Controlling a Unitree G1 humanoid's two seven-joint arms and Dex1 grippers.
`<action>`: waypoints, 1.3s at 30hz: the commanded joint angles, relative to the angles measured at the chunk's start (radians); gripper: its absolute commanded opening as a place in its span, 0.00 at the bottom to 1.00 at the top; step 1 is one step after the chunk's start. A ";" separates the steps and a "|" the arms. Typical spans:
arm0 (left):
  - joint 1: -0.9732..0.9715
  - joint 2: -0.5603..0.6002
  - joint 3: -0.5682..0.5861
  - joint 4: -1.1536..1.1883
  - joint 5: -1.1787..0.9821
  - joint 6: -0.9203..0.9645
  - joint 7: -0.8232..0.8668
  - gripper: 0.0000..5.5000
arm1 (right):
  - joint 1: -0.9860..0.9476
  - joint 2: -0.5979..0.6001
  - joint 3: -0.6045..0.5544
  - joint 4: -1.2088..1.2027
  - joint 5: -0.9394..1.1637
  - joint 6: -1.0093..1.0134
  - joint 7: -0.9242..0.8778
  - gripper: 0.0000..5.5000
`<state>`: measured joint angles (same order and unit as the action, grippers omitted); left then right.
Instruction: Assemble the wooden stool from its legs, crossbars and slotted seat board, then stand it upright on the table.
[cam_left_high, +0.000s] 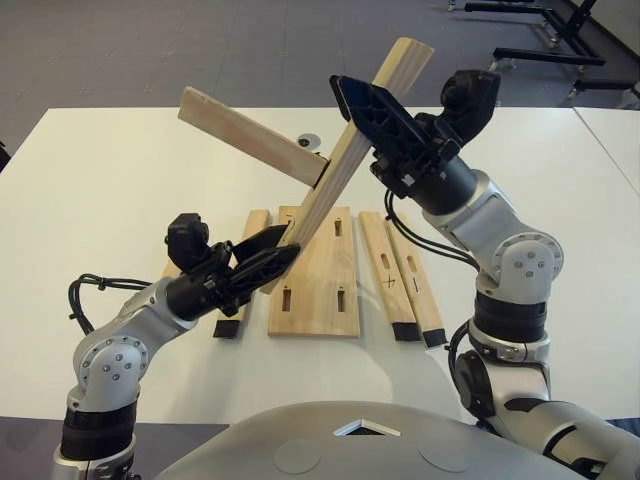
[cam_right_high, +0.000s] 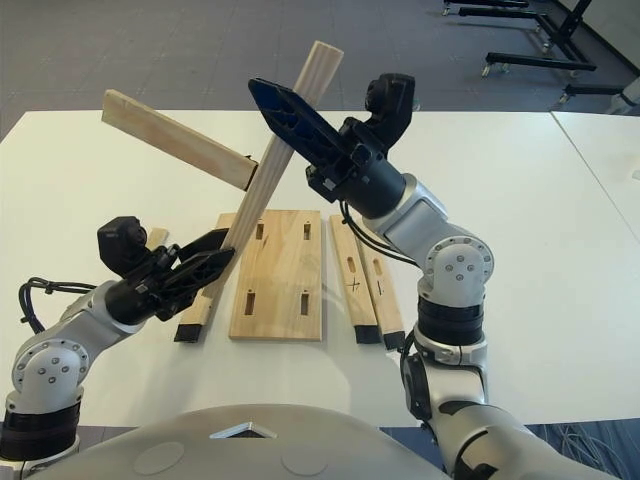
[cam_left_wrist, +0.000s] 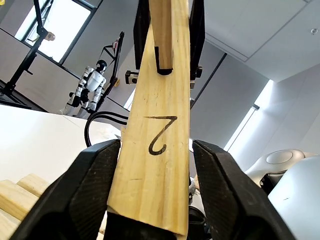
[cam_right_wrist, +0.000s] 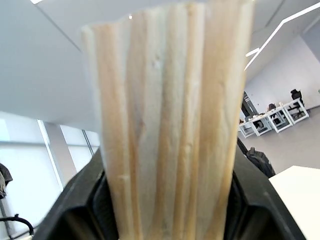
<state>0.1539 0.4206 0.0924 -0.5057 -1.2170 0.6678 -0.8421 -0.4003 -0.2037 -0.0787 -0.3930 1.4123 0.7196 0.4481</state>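
1. Two grippers share one long pale wooden leg (cam_left_high: 340, 170), held tilted above the middle of the white worktop (cam_left_high: 120, 180). The left gripper (cam_left_high: 285, 252) has its jaws clamped on the lower end, and the right gripper (cam_left_high: 360, 105) has its jaws closed on the upper part.
2. One pale wooden crossbar (cam_left_high: 250, 135) sits plugged into the leg's slot and juts toward the worktop's far left corner, unsupported.
3. The flat slotted seat board (cam_left_high: 320, 290) lies below, toward the near edge, with two loose black-footed legs (cam_left_high: 400, 280) just beside it on the right-edge side.
4. Likely risks:
   - Arms moving out of step would twist the leg in the jaws.
   - Further tilting could let the crossbar slide out.
   - A careless descent could knock the board askew.
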 joint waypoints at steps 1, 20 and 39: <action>-0.007 -0.005 0.005 0.040 0.047 -0.031 -0.017 0.60 | 0.001 -0.051 -0.015 -0.038 -0.092 -0.040 0.078 0.38; 0.002 0.202 -0.256 -0.034 0.826 -0.165 0.228 0.60 | -0.110 -0.174 0.033 0.220 -0.630 -0.325 0.411 0.38; -0.023 0.357 -0.397 -0.070 1.122 -0.183 0.126 0.60 | -0.074 -0.124 0.088 0.356 -0.792 -0.527 0.596 0.38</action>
<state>0.1456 0.7572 -0.2995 -0.5767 -0.1200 0.4867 -0.7082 -0.4812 -0.3345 0.0180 -0.0363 0.6280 0.2106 1.0399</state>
